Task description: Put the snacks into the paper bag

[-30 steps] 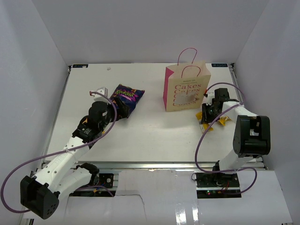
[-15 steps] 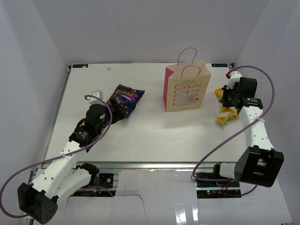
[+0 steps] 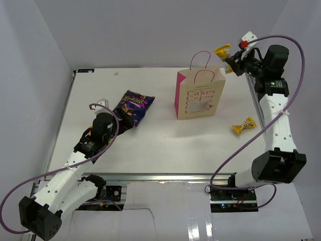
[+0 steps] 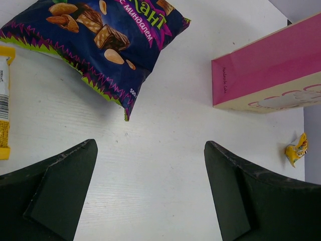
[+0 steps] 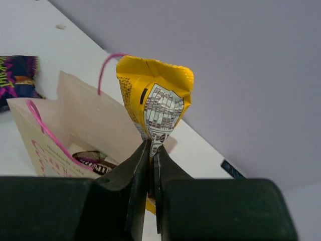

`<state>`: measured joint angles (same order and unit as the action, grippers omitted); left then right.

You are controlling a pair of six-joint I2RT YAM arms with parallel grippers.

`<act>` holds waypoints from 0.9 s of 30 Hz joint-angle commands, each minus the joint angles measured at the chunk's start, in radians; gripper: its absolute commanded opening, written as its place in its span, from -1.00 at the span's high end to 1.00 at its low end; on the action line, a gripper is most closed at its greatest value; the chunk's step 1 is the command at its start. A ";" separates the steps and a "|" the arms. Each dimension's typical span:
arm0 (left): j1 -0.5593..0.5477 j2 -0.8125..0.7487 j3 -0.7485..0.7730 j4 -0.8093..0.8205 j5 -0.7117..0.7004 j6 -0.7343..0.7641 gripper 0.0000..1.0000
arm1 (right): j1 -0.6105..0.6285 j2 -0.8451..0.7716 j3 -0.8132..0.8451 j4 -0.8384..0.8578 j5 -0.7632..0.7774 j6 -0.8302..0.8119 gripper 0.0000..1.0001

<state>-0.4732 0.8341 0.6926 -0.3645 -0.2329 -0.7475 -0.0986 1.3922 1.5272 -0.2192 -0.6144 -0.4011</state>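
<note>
Clamping a yellow packet (image 5: 156, 100) in its jaws, the right gripper (image 5: 150, 150) hangs above the right rim of the paper bag (image 3: 199, 95), raised off the white table (image 3: 160, 143) where a second yellow packet (image 3: 244, 125) stays right of the bag, while the left gripper (image 4: 149, 150) gapes empty by the purple snack bag (image 3: 134, 104), left of it.

1. Paper bag (image 3: 200, 98): one.
2. Purple bag (image 3: 134, 104): one.
3. Yellow packets: two in the top view, a raised packet (image 3: 222, 50) and a lying packet (image 3: 244, 124) on the surface (image 3: 165, 145).
4. Yellow-and-white wrapper (image 4: 4, 100): one, cut off by the edge of the left wrist view; whether it is the same kind as the yellow packets cannot be told.
5. Dark brown packet (image 5: 93, 161): one, seen inside the paper bag.
6. Arms: two, a left arm (image 3: 75, 160) and a right arm (image 3: 278, 120).
7. Purple cables: two, a left cable (image 3: 15, 193) and a right cable (image 3: 301, 55).
</note>
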 commanded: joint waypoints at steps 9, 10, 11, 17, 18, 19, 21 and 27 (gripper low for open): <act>0.005 -0.024 -0.025 -0.034 -0.006 -0.047 -0.96 | 0.086 0.269 0.234 0.006 -0.261 -0.147 0.70; 0.005 -0.023 -0.028 -0.037 -0.006 -0.071 -0.96 | 0.091 0.275 0.243 -0.009 -0.272 -0.150 0.69; 0.005 -0.021 -0.031 -0.039 -0.006 -0.087 -0.96 | 0.097 0.277 0.238 -0.032 -0.275 -0.156 0.67; 0.007 0.022 -0.041 -0.053 -0.002 -0.171 -0.96 | 0.134 0.246 0.156 -0.003 -0.232 -0.160 0.52; 0.007 0.028 -0.036 -0.060 -0.006 -0.177 -0.96 | 0.134 0.243 0.160 -0.002 -0.217 -0.153 0.47; 0.007 0.034 -0.025 -0.070 -0.014 -0.184 -0.96 | 0.134 0.237 0.163 -0.002 -0.206 -0.130 0.44; 0.011 0.051 -0.007 -0.121 -0.057 -0.228 -0.96 | 0.132 0.217 0.177 -0.002 -0.136 -0.098 0.32; 0.120 0.135 0.050 -0.278 -0.082 -0.363 -0.85 | 0.111 0.099 0.052 -0.002 0.221 0.050 -0.43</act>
<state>-0.4168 0.9329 0.6949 -0.5415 -0.2821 -1.0176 0.0250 1.5860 1.6421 -0.2413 -0.6098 -0.4400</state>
